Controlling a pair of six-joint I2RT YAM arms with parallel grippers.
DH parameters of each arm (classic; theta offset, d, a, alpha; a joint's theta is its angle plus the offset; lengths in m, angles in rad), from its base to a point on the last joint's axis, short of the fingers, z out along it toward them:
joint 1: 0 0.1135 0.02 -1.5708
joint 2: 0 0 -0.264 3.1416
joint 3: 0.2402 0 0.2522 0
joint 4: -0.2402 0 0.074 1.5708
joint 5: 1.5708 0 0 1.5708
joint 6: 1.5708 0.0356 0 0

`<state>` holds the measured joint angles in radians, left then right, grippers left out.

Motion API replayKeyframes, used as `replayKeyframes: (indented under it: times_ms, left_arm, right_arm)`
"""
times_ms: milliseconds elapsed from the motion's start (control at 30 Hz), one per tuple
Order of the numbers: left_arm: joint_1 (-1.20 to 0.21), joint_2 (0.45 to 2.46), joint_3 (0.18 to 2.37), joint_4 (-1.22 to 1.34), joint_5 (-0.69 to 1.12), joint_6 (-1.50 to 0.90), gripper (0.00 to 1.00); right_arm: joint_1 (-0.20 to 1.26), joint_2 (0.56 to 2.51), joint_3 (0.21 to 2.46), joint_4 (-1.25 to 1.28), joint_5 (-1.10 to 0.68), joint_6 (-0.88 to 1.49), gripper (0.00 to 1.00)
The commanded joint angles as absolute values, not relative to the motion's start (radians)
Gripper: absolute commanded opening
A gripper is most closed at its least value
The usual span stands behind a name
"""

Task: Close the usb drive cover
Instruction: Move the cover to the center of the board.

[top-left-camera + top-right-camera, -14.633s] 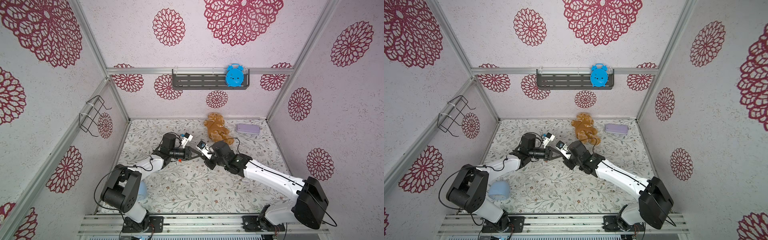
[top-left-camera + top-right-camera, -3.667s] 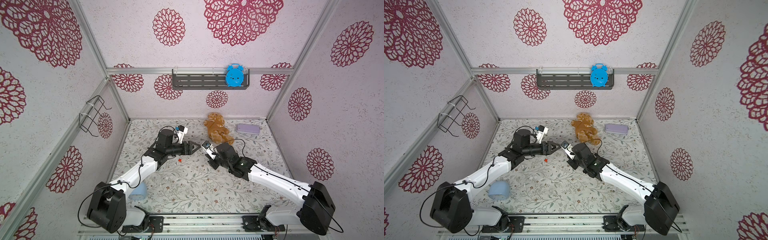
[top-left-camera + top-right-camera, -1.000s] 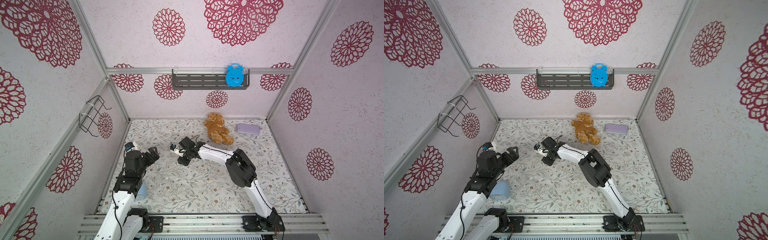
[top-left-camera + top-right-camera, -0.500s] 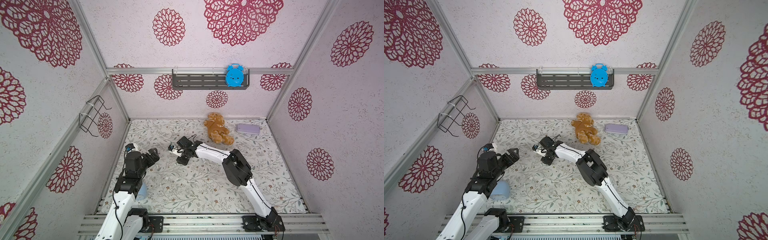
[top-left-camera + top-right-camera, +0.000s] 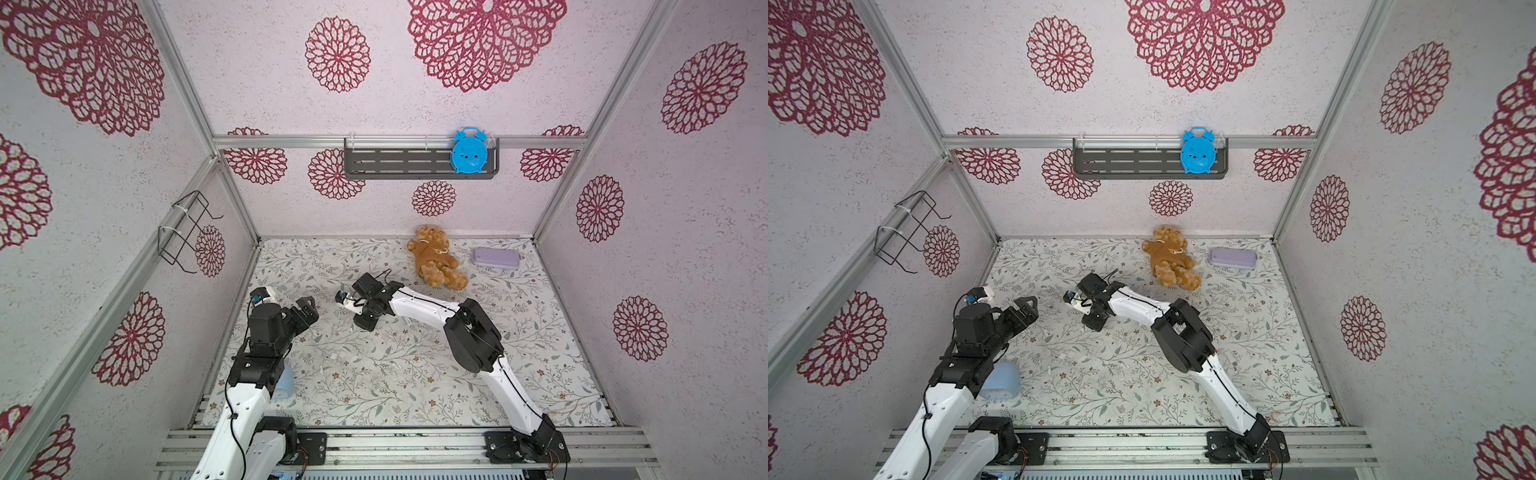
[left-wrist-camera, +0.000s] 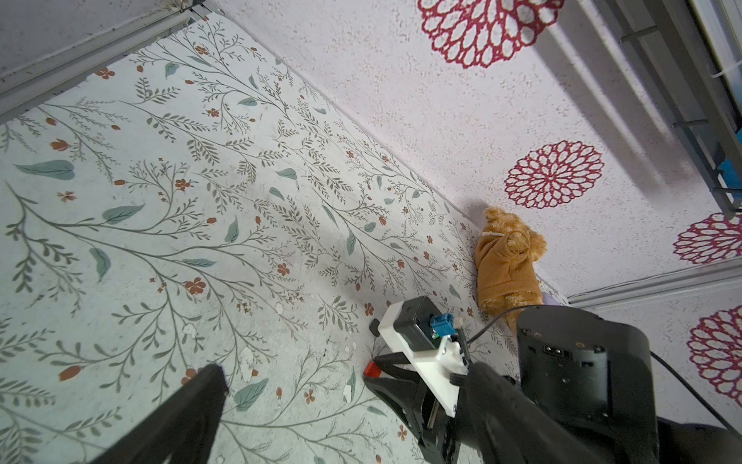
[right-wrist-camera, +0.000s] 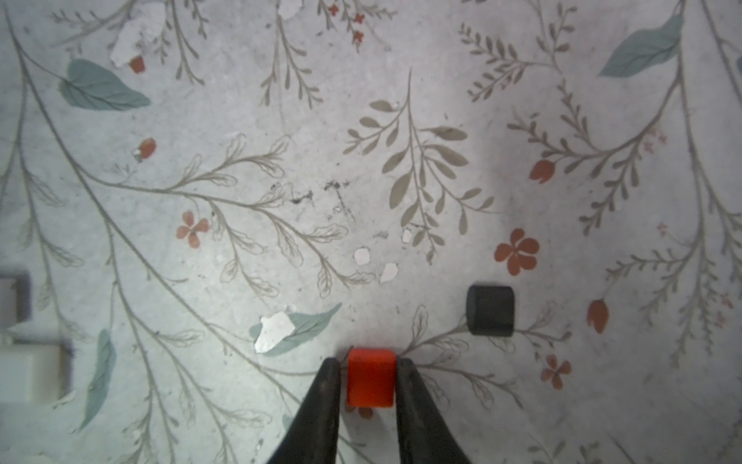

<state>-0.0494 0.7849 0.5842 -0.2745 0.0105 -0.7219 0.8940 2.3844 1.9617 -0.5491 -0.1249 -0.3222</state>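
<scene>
**Right gripper pinches the red piece, left gripper hangs open**

The right gripper [image 7: 367, 361] points down at the flowered table [image 5: 415, 374], left of the middle and towards the far half. In the right wrist view its two dark fingers [image 7: 321, 401] press against opposite sides of a small red piece [image 7: 369, 379], so the jaws are closed on it. The red piece sits low against the table. The pictures do not show whether it rests there or is just raised.

A small black piece [image 7: 490, 309] lies on the table near the red one, apart from it and touched by nothing. The pictures do not show which of the two is the drive and which is its cover. In both top views the right gripper hides both pieces. The left wrist view shows the red piece as a small red spot between the fingertips.

The left gripper [image 5: 311, 312] is held above the left side of the table, well apart from the right gripper. Its jaws are spread wide and hold nothing.

A teddy bear [image 5: 434, 262] lies at the far edge, to the right of the right gripper. A purple case [image 5: 496, 257] lies further right in the far corner. A pale blue cup [image 5: 1000, 380] sits near left, partly under the left arm. On the far wall a blue clock [image 5: 469, 151] stands on a dark shelf [image 5: 395, 162], and a wire rack [image 5: 187, 237] hangs on the left wall.
</scene>
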Motion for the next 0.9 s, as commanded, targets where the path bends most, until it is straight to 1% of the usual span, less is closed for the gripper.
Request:
replayKeyframes:
  times_ms: [0,133,233,433,567,667,767,867]
  left_arm:
    - [-0.038,0.779,0.571,-0.269,0.025,-0.716,0.97]
    - [-0.038,0.778,0.574,-0.271,0.037,-0.716,0.97]
    - [-0.038,0.779,0.569,-0.266,0.049,-0.721,0.97]
    - [-0.038,0.799,0.557,-0.234,0.09,-0.741,0.97]
    - [-0.038,0.826,0.545,-0.176,0.162,-0.761,0.97]
    - [-0.041,0.853,0.532,-0.127,0.205,-0.786,0.97]
    - [-0.043,0.873,0.516,-0.089,0.225,-0.803,0.97]
    - [-0.043,0.886,0.515,-0.074,0.234,-0.806,0.97]
  right_arm:
    - [0.906,2.38,1.957,-0.615,-0.095,-0.333,0.25]
    - [0.908,2.317,1.881,-0.595,-0.085,-0.334,0.24]
    - [0.909,2.242,1.782,-0.577,-0.068,-0.331,0.24]
    - [0.912,1.999,1.441,-0.493,-0.045,-0.287,0.24]
    - [0.918,1.817,1.193,-0.445,-0.02,-0.248,0.24]
    - [0.919,1.717,1.051,-0.4,-0.019,-0.231,0.24]
    - [0.92,1.647,0.97,-0.363,-0.024,-0.236,0.27]
    - [0.918,1.625,0.939,-0.367,-0.023,-0.271,0.32]
